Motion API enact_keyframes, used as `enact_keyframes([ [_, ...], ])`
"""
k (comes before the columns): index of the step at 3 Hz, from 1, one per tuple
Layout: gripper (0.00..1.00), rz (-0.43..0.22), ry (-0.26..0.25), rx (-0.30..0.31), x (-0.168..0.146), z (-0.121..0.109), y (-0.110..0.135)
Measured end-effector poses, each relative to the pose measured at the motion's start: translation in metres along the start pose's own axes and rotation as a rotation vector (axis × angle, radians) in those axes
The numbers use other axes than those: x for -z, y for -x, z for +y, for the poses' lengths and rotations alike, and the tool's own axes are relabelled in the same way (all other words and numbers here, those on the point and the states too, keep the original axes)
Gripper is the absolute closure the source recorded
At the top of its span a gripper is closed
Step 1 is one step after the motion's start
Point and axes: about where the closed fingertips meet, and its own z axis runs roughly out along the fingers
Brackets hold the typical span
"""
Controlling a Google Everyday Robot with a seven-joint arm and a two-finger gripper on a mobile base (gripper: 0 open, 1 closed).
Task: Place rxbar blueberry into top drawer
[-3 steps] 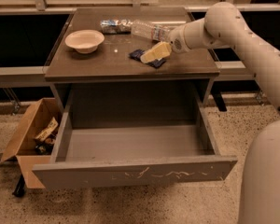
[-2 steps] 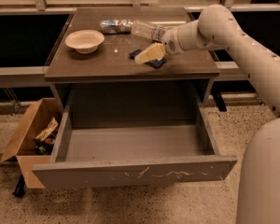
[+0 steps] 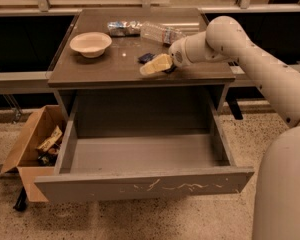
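Observation:
The rxbar blueberry point(image 3: 146, 57) is a dark navy wrapper on the brown cabinet top, mostly covered by my gripper. Only its dark ends show on either side of the gripper. My gripper point(image 3: 155, 64) has pale yellow tips and sits low over the bar, near the front edge of the top, right of centre. The top drawer point(image 3: 145, 186) is pulled fully out below, with a grey scratched front panel and a bare grey floor point(image 3: 140, 153). The gripper is above and behind the drawer's opening.
A pale bowl point(image 3: 90, 43) stands at the left of the cabinet top point(image 3: 90, 69). A silvery wrinkled packet point(image 3: 124, 28) and a clear plastic bottle point(image 3: 162, 33) lie at the back. An open cardboard box point(image 3: 32, 144) holding scraps stands on the floor, left of the drawer.
My gripper has moved left and a little toward the front edge of the cabinet top, staying over the dark bar. The drawer, bowl and bottle have not moved.

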Motion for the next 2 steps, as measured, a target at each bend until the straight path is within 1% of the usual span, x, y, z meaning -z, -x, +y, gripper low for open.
enact_keyframes([
  [1,0.18,-0.003,-0.01,-0.037,-0.0059,-0.0098,-0.014],
  [2,0.41,-0.003,-0.01,-0.037,-0.0034,-0.0097,-0.0098],
])
